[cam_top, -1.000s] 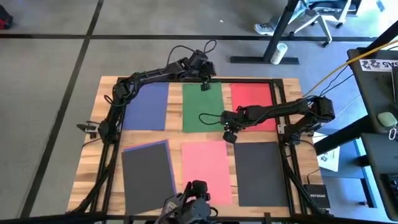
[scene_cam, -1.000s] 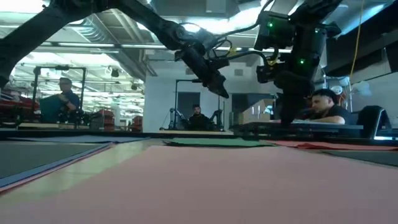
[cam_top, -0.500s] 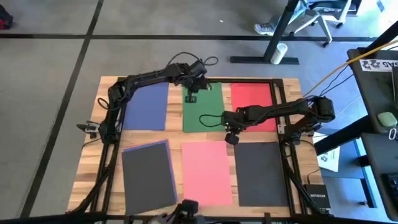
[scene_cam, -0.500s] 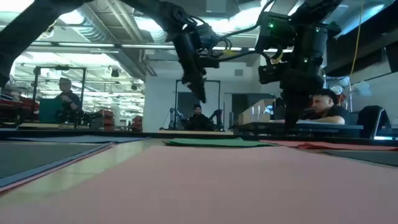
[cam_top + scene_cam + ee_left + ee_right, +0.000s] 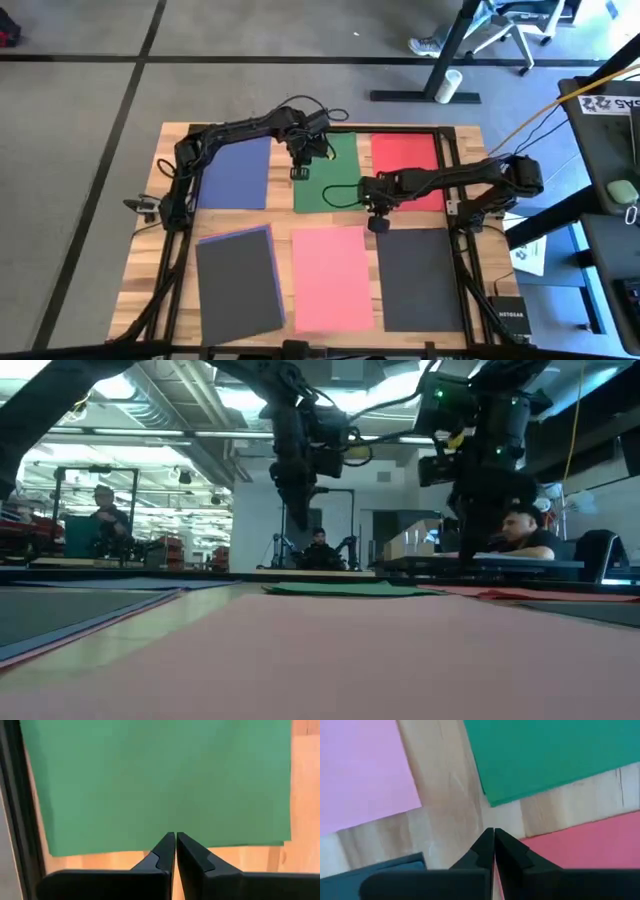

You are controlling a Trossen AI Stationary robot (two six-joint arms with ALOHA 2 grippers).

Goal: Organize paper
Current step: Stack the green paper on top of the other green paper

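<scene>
- From above I can read "NETGEAR" in white letters on a small dark box [image 5: 504, 306] that sits on the right edge of my worktop [image 5: 470, 140].
- A white sign [image 5: 612, 103] on the dark desk at the far right carries dark print, cut off by the picture's edge, and I cannot make it out.
</scene>
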